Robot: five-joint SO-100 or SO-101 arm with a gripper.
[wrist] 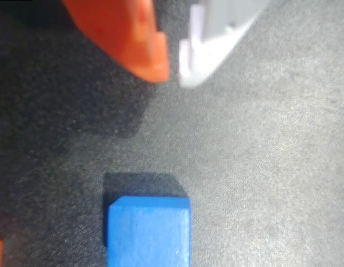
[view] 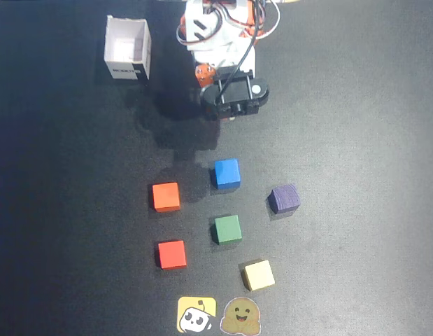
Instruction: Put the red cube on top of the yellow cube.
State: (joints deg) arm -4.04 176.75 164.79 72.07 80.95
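Overhead view: the arm [view: 223, 49] is folded up at the top centre of the dark tabletop [view: 356, 140], and the hand [view: 215, 112] hangs beneath it, its fingertips hidden under the wrist so their spacing is hard to read from here. Up and to the left of the hand stands a white open box [view: 128, 47]. All the cubes lie below the hand in this view. Nearest is the blue cube [view: 226, 173], almost straight beneath it. The orange-red cube [view: 166, 196] sits lower and to the left, the purple cube [view: 284, 199] lower and to the right, and the green cube [view: 227, 229] beyond the blue one. The red cube [view: 172, 254] is well away from the hand, down and to the left, resting flat on the tabletop and touching nothing. The yellow cube [view: 259, 275] is farther still, down and slightly right, also alone on the tabletop and apart from the red one. Past them, at the bottom edge, lie a yellow sticker [view: 196, 314] and a brown sticker [view: 238, 316].

Wrist view: the hand [wrist: 173, 75] enters from the top, an orange finger [wrist: 127, 33] on the left and a white finger [wrist: 216, 33] on the right. Their tips stand nearly together with only a thin slit between, and nothing is gripped. The blue cube [wrist: 149, 231] lies below the fingertips, clear of them. The picture is blurred.
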